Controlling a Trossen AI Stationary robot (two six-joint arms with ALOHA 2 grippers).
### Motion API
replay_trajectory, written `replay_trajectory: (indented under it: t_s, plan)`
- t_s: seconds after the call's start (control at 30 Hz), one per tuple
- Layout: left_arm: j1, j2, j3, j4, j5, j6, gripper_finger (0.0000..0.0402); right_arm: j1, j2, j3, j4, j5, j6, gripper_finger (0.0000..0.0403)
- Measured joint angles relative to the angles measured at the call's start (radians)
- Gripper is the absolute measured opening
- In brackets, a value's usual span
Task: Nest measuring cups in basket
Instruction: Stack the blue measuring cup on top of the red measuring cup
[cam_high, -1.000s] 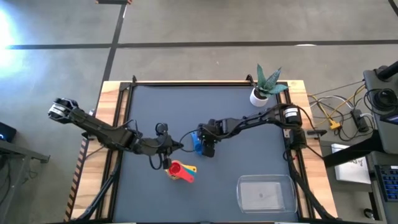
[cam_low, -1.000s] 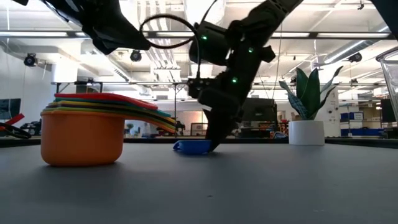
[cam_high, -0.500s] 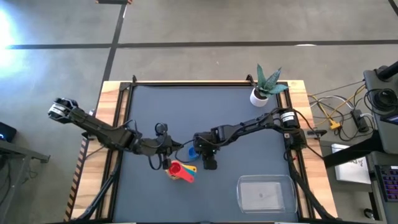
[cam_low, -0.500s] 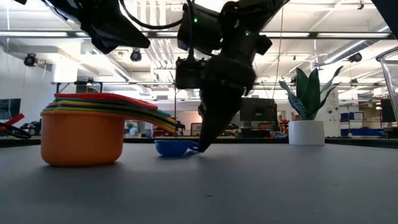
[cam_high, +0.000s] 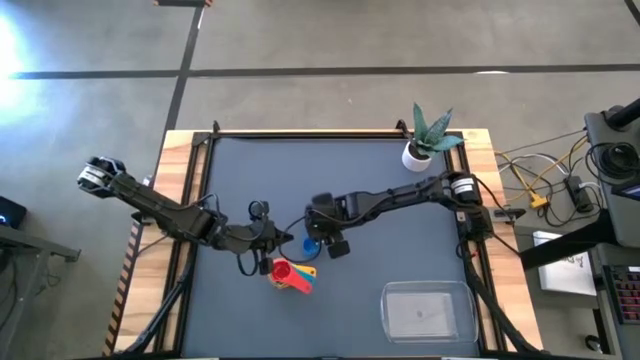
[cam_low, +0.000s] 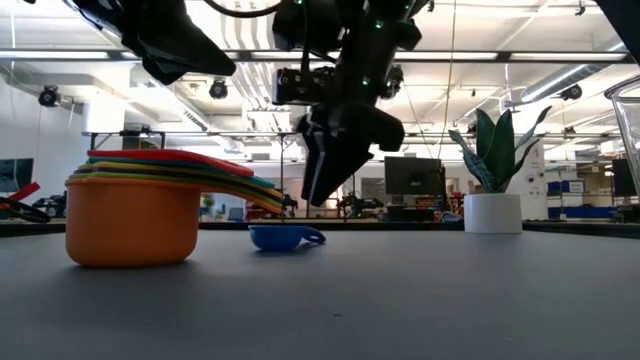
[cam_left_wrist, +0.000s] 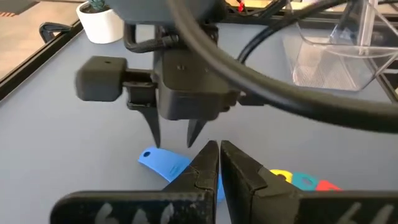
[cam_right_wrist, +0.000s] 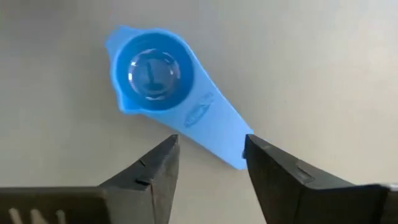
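The small blue measuring cup (cam_right_wrist: 152, 71) lies alone on its base on the grey table (cam_high: 400, 250), its flat handle (cam_right_wrist: 214, 127) pointing away from the bowl. My right gripper (cam_right_wrist: 208, 146) hangs open just above that handle (cam_low: 312, 236), fingers pointing down, touching nothing. The other cups sit nested in the orange one (cam_low: 132, 215), near the table's middle (cam_high: 290, 274), their handles fanned out. My left gripper (cam_left_wrist: 219, 149) is shut and hovers between the stack and the blue cup (cam_high: 310, 248). The clear basket (cam_high: 425, 308) stands at the near right corner.
A white pot with a spiky green plant (cam_high: 418, 152) stands at the far right corner. A black frame runs round the table. Bare grey mat lies between the blue cup and the basket (cam_left_wrist: 336, 50). Cables hang between both arms above the table's middle.
My right gripper has dragged the blue cup by its handle along the table toward the left and near edge, closer to the stack. Then it has risen clear of the cup, which stays flat on the table.
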Motion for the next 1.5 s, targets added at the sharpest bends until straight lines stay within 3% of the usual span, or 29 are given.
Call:
replay_trajectory:
  t_s: [0.37, 0.6, 1.0, 1.33, 1.5]
  plan:
    - [0.0, -0.036, 0.0, -0.025, 0.0, 0.027, 0.0, -0.046, 0.026, 0.006, 0.007, -0.04, -0.142, 0.0274]
    - [0.0, -0.054, 0.0, -0.033, 0.003, 0.034, 0.0, -0.059, 0.077, 0.01, 0.067, -0.051, -0.194, 0.0318]
    - [0.0, -0.054, 0.0, -0.042, 0.003, 0.034, 0.0, -0.059, 0.113, 0.012, 0.074, -0.068, -0.215, 0.0326]
    - [0.0, -0.042, 0.0, -0.042, 0.006, 0.027, 0.0, -0.059, 0.123, 0.095, 0.114, -0.25, -0.182, 0.0326]
    - [0.0, -0.039, 0.0, -0.043, 0.008, 0.027, 0.0, -0.058, 0.171, 0.148, 0.071, -0.267, -0.186, 0.0325]
